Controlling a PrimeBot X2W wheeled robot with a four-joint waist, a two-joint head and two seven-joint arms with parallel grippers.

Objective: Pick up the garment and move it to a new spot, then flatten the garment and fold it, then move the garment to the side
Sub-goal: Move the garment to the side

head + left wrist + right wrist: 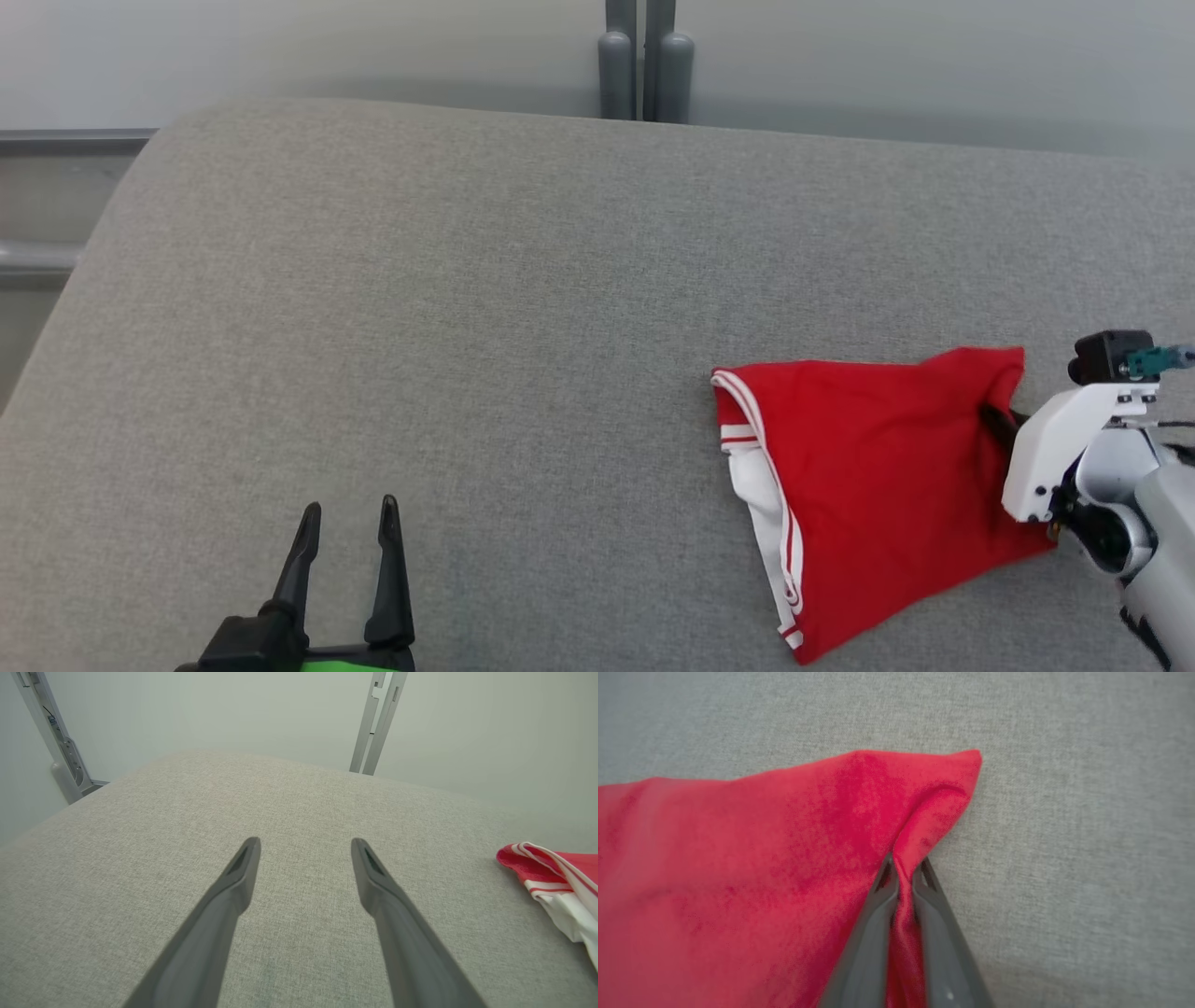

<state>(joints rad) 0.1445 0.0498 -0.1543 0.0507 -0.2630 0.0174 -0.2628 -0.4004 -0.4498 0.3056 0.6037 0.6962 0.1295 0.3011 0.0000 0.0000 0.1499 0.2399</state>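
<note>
Garment: the red garment (868, 485) lies on the right part of the grey cushion (467, 327), mostly flat, with its white striped hem (761, 485) turned toward the middle.
Right claw: here's the grip! The right claw (903, 868) is pressed together on a raised ridge of red cloth just below the garment's far corner (966, 760), and the pinched fabric runs down between the two fingers.
Left claw: the left claw (348, 509) is spread wide and holding nothing, over bare cushion at the near left, well apart from the garment.
Step in hand: by the look of it, the last one, moving the folded garment to the side.
Doing it well: lift straight up first, slowly, so the cloth peels off the cushion instead of dragging. Then carry it off to the right side, keeping it folded.
Watch for: the bite looks narrow and close to an edge, so a quick pull could slip it free. Lay the striped hem down first so the cloth stays folded rather than bunches.
</note>
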